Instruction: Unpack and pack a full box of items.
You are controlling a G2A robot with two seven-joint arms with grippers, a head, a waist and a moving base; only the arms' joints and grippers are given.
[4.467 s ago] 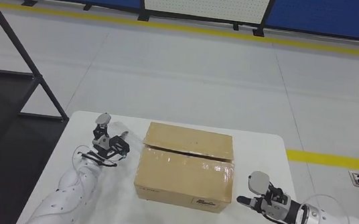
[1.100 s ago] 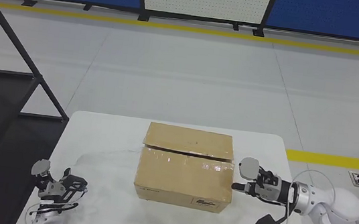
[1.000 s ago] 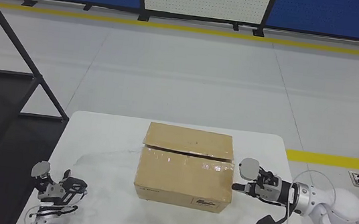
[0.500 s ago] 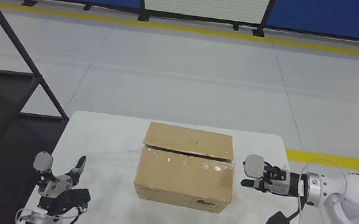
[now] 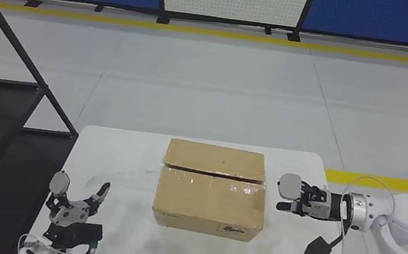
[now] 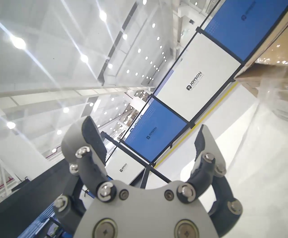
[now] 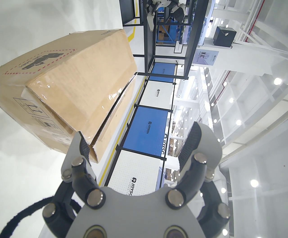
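One box (image 5: 211,197) just beside right gripper (image 5: 282,195)

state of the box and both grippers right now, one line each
box, upright, top flaps down, seam gaping a little
left gripper, open, empty, well apart from the box
right gripper, open, empty, close beside the box's end
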